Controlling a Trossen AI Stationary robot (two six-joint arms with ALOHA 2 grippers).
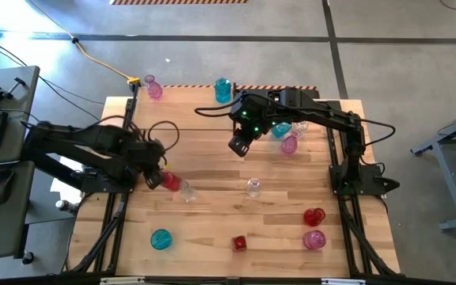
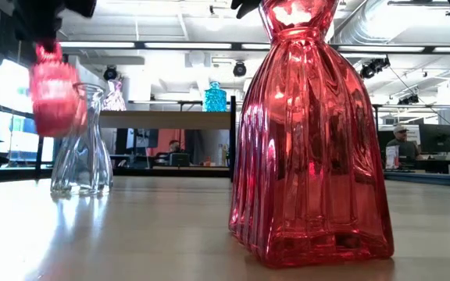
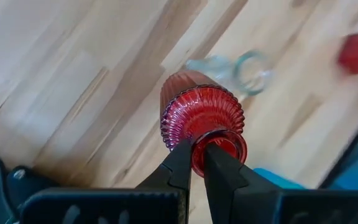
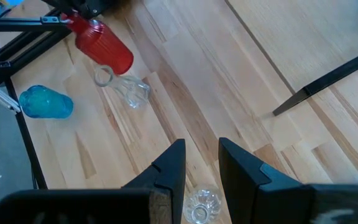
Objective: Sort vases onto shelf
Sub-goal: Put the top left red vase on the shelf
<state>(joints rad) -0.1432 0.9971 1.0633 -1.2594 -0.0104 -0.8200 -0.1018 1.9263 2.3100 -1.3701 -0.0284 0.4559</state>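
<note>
- The shelf (image 1: 212,101) is sitting at the table's far side, already carrying a pink vase (image 1: 153,89) near its left corner and a teal vase (image 1: 222,89) near the right end; more vases are lying scattered over the tabletop (image 1: 236,214).
- The left gripper (image 3: 194,163) is working at the table's left edge, its fingers pinching the rim of a red ribbed vase (image 3: 197,115), one finger inside the mouth and one outside. In the low view the vase is hanging clear of the wood.
- A clear vase (image 4: 128,89) is standing just beside the red one.
- To carry this well, I judge the arm should be raising the red vase fully clear before swinging it toward the shelf, keeping away from the clear neighbour, since a rim pinch on glass could be slipping or tilting.
- The right gripper (image 4: 202,163) is hovering over the table's middle, near the shelf's front edge, its fingers narrowly parted and holding nothing, above a small clear vase (image 4: 202,205).
</note>
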